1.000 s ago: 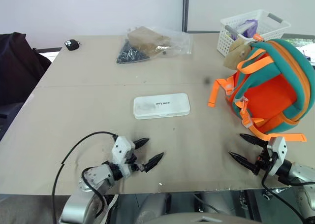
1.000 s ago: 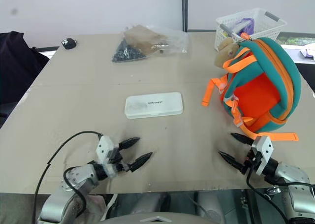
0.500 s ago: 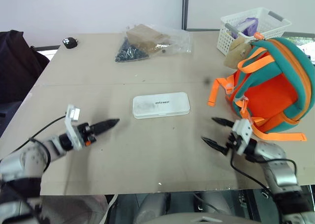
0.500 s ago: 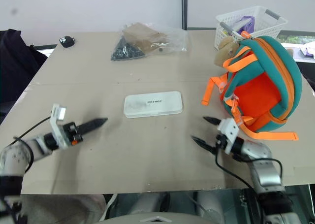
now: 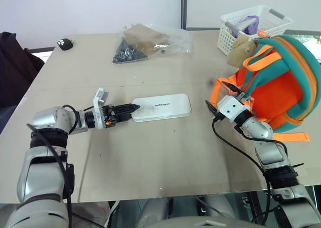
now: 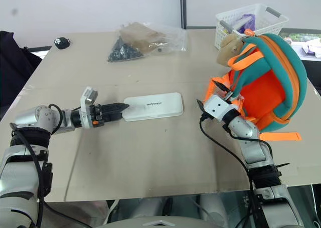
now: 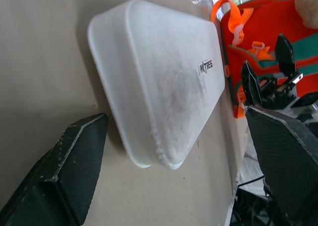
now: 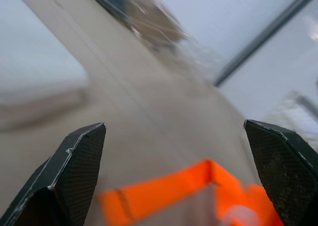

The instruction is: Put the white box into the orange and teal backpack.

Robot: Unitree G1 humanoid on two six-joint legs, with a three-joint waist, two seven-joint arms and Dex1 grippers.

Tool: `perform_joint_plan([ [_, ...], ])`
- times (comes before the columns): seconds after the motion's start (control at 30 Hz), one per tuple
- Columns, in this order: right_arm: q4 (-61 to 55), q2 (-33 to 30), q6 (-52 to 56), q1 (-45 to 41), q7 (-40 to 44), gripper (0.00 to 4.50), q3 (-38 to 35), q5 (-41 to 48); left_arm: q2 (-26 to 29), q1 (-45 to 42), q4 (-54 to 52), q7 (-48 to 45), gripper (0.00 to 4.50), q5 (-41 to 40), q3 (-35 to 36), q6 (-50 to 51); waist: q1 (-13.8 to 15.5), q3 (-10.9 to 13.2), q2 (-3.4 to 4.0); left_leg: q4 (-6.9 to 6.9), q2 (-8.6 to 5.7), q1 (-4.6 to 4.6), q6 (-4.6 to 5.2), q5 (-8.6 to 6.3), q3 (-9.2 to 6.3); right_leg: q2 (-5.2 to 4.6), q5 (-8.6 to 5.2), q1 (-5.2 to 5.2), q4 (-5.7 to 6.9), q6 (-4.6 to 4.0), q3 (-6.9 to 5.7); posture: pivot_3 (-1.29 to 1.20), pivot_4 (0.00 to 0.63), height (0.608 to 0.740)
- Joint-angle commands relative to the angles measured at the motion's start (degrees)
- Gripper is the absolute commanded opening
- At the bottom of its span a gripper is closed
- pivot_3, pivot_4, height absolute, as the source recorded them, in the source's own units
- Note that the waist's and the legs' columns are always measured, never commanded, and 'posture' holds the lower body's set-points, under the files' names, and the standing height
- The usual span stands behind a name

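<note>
The white box (image 5: 161, 106) lies flat in the middle of the tan table (image 5: 150, 153), small dark lettering on its lid. My left gripper (image 5: 131, 107) is open and points at the box's left short end (image 7: 149, 136), one finger (image 7: 74, 171) to either side of that end. The orange and teal backpack (image 5: 281, 82) stands at the right, a tan plush toy (image 5: 241, 50) at its top. Just left of the backpack, my right gripper (image 5: 218, 95) is open beside an orange strap (image 8: 169, 193), holding nothing.
A white lattice basket (image 5: 253, 23) stands behind the backpack. A clear bag of dark items (image 5: 148, 41) lies at the back centre, and a small black object (image 5: 65, 43) at the back left. Dark fabric (image 5: 12, 67) is off the table's left edge.
Both arms have reached forward from the table's near edge. The left gripper rolled and came up to the box's left end. The right gripper rose to the backpack's strap.
</note>
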Motion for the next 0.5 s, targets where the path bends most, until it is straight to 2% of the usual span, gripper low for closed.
perform_joint_plan([
  [0.03,-1.5,-1.0,0.9,-2.7,-3.1,4.40,2.6,-6.4,-1.5,-0.9,1.7,-3.0,4.50,2.9,-3.3,1.3,-0.1,0.0,0.00,0.01,0.00,0.00,0.00,0.00,0.01,0.00,0.00,0.00,0.01,0.00,0.02,0.00,0.150,0.740],
  [0.13,0.8,-0.4,3.2,-4.9,-3.3,4.40,6.8,-11.5,-2.6,-2.1,2.5,-4.4,4.50,5.2,-4.9,0.7,-0.3,0.0,0.00,0.03,0.00,0.00,0.00,0.01,0.02,-0.01,0.00,0.00,0.05,0.00,0.04,0.00,0.150,0.740],
  [0.3,5.7,4.1,6.3,-9.1,-4.2,4.40,11.9,-14.9,-3.9,-2.2,3.6,-5.2,4.50,7.5,-5.1,-0.4,-0.6,-0.1,0.00,0.04,0.01,0.00,0.01,0.01,0.04,-0.05,0.00,0.00,0.09,0.00,0.08,0.00,0.150,0.740],
  [0.5,9.6,8.2,5.4,-11.2,-3.2,4.40,14.8,-12.3,-6.0,-2.0,3.0,-4.5,4.50,9.1,-4.1,-0.4,-0.5,-0.2,0.02,0.08,0.00,0.01,0.01,0.01,0.01,-0.10,0.00,0.01,0.13,0.00,0.06,0.00,0.150,0.740],
])
